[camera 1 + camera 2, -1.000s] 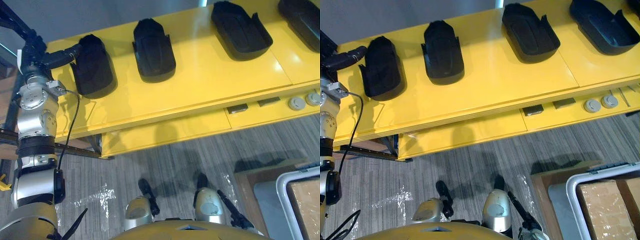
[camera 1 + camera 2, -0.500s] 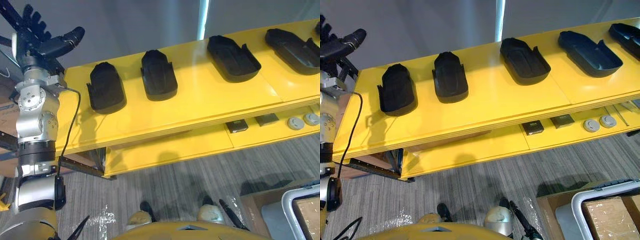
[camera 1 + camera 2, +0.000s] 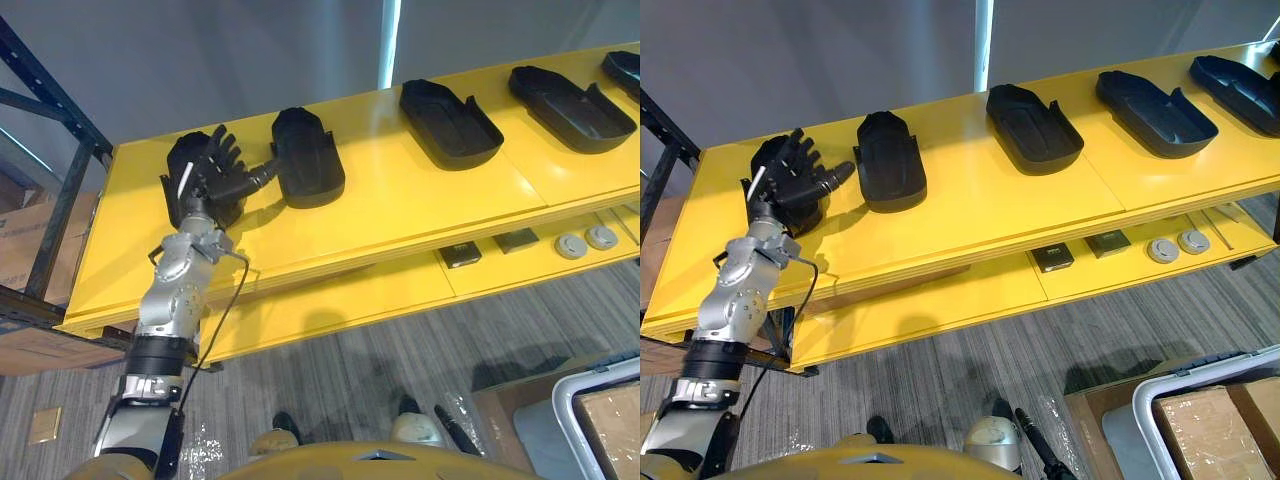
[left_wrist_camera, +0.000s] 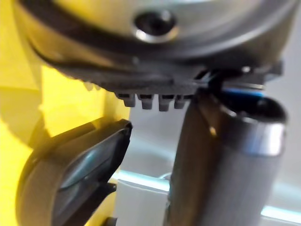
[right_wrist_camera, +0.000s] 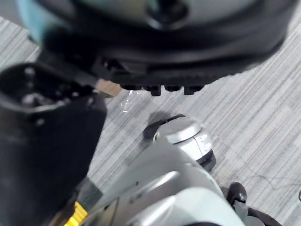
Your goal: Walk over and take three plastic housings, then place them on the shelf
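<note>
My left hand [image 3: 210, 172] hovers splayed wide, holding nothing, directly over the closest black moulded plastic housing [image 3: 805, 218] on the long yellow table [image 3: 400, 200]. I cannot tell whether it touches. That shell's long axis runs away from me, roughly in line with the fingers. A second black plastic housing [image 3: 308, 160] lies parallel, just past the thumb tip. The left hand is plainly the nearer, so I judge a straight drop suits. My right hand [image 5: 178, 61] hangs above the floor; it is empty, but I cannot tell whether it is open.
</note>
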Motion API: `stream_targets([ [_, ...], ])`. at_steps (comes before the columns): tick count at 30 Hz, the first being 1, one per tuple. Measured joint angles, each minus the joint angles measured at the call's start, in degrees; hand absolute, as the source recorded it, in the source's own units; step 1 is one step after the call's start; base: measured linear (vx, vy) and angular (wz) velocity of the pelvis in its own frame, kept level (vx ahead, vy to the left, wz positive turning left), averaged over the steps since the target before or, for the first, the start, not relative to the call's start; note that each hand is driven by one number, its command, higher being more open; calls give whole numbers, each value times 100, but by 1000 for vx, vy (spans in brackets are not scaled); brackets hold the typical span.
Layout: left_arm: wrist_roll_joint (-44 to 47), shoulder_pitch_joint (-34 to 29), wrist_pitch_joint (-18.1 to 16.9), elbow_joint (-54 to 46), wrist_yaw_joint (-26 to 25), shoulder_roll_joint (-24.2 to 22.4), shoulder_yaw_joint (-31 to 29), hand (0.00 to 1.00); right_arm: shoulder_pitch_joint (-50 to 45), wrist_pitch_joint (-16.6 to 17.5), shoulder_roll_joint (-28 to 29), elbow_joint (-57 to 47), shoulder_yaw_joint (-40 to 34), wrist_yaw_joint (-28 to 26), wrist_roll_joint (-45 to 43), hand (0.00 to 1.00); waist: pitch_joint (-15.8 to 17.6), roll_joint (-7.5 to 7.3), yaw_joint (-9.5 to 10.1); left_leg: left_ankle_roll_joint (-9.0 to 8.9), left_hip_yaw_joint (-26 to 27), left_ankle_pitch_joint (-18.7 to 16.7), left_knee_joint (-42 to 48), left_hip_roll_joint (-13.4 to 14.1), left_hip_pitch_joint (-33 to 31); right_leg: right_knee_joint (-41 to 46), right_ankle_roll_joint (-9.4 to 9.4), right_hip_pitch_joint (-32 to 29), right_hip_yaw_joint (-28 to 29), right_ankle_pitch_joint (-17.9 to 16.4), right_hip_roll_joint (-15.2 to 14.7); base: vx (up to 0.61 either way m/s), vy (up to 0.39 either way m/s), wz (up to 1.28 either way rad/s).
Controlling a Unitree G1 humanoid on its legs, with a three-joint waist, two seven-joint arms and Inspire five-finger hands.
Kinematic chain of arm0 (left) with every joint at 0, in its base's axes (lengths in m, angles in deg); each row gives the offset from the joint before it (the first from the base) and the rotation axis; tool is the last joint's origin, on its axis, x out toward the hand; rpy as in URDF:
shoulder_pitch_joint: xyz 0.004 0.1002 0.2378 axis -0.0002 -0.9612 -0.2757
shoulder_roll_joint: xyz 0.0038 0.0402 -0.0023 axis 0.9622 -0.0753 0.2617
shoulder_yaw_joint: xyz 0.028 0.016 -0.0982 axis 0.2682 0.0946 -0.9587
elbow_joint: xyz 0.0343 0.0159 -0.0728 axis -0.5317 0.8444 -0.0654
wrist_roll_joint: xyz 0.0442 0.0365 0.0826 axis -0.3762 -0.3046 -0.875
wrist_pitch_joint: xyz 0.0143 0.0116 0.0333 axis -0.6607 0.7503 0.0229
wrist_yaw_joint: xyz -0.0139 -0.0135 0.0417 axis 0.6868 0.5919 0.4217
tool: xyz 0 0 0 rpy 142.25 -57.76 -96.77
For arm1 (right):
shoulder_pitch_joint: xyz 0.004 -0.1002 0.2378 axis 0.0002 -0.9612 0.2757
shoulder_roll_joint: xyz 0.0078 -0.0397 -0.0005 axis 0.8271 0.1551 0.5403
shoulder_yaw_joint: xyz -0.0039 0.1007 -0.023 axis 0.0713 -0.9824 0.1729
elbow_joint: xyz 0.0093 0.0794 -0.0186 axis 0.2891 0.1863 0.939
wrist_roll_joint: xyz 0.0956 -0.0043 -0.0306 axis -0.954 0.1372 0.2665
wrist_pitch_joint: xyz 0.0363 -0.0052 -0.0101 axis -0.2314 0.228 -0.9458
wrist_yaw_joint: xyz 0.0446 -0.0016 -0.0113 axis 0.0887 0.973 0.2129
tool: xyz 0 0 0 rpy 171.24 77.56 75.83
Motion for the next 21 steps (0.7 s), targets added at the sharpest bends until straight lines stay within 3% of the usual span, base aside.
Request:
stream_targets([
  [7,-413,-256,-441,-439,39,-150,169,100,-46,-33,30,5,112,-5,-3,100,-19,-73,3,-18,99,-34,7,5,10,-4,1,-41,46,1,5,15,8,-5],
  [14,-432,-271,-440,-492,-55,-180,300,100,-92,-39,121,-2,216,-6,0,100,-60,-140,-14,-26,147,-57,8,0,22,-5,10,-78,105,7,6,20,7,-4],
  [21,-646,-681,-217,-340,-570,-177,354,100,-133,-55,104,-232,564,5,0,100,-63,-139,-38,-32,104,-61,9,0,61,-77,-11,-10,-5,6,0,4,2,2],
])
